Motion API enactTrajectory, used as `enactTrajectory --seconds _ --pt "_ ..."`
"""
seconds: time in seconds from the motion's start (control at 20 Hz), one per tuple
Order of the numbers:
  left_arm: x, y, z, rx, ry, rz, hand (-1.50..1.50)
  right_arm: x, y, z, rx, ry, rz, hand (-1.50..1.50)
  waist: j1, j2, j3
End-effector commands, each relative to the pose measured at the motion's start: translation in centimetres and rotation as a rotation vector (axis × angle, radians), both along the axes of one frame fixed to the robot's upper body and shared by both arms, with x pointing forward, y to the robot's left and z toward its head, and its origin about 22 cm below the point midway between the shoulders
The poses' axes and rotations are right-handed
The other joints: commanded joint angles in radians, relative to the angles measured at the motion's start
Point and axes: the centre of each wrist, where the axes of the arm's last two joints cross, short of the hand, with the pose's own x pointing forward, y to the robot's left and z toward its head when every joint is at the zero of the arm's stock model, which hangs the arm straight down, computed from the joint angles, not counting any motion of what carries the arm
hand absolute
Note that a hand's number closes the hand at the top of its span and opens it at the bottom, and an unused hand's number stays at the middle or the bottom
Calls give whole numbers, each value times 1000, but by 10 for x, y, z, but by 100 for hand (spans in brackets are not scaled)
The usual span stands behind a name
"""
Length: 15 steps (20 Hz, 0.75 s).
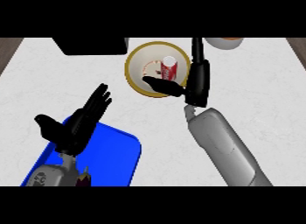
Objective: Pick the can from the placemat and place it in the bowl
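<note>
The can (169,70) is already inside the bowl (137,78), which stands near the far edge of the tabletop (265,109), about at its middle. In my judgement the risk is now in the withdrawal. If the right hand (191,85) pulls back low, its thumb could catch the can and tip it, or knock the bowl's rim and shift it. This hand is spread open, fingers straight beside the can and thumb under it. I cannot tell if it touches the can. The left hand (75,124) rests open above the blue placemat (113,153) at the near left corner.

Bright, flat, even light across the scene.
</note>
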Motion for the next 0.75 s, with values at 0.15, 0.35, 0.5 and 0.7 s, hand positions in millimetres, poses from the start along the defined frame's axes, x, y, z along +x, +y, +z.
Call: enactTrajectory --seconds 0.15,0.35,0.5,0.7 --pt "-8 23 -8 7 17 48 0 -120 17 -38 51 -56 106 150 -40 -9 -3" --pt "-13 17 -9 -3 18 62 0 -195 6 -69 -4 -12 146 150 -56 -12 -3" --pt "-3 2 1 -9 -10 58 0 -263 14 -80 19 28 172 150 -55 -4 0" --pt "-4 10 4 -13 -1 46 0 -357 20 -102 -52 150 227 150 -30 2 0"
